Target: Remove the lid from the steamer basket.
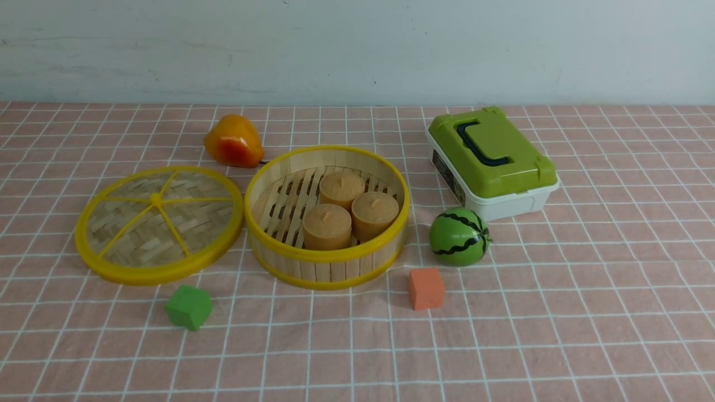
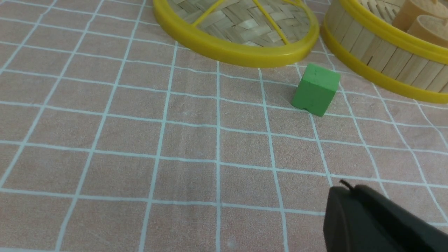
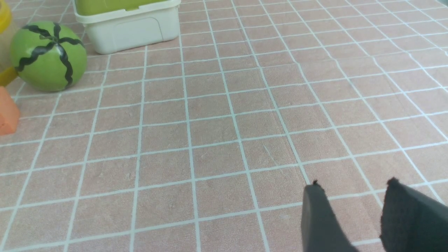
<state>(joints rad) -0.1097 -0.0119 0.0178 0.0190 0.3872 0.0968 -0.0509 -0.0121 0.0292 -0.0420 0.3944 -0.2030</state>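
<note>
Plainly, the scene reads near to far as follows, with clock directions taken from the steamer basket in the front view.

Left gripper (image 2: pixel 344 190): seen only in its own wrist view, low over the checked cloth (image 1: pixel 503 346), jaws closed on nothing; only one dark fingertip mass shows, so the pads are probably pressed together.

Right gripper (image 3: pixel 353 189): seen only in its own wrist view, jaws standing apart with bare cloth between them, holding nothing.

Green cube (image 1: pixel 189 306): at about 7 o'clock, just beside the lid's near rim but apart from it.

Orange cube (image 1: pixel 426 288): at about 5 o'clock, near the basket wall.

Lid (image 1: pixel 159 223): lying flat on the cloth at 9 o'clock, its yellow rim just beside the basket's rim; whether the two rims touch I cannot tell.

Steamer basket (image 1: pixel 329 267): open on top, three tan cylindrical buns (image 1: pixel 349 209) standing on the slatted floor.

Toy watermelon (image 1: pixel 459 236): at 3 o'clock, apart from the basket.

Lidded box (image 1: pixel 491 162): at 2 o'clock, green lid on.

Toy pear (image 1: pixel 233 141): at 11 o'clock.

Step in hand: the lid is already off, so the task looks finished.

Next move: none on the lid; the arms need only keep clear of both cubes.
</note>
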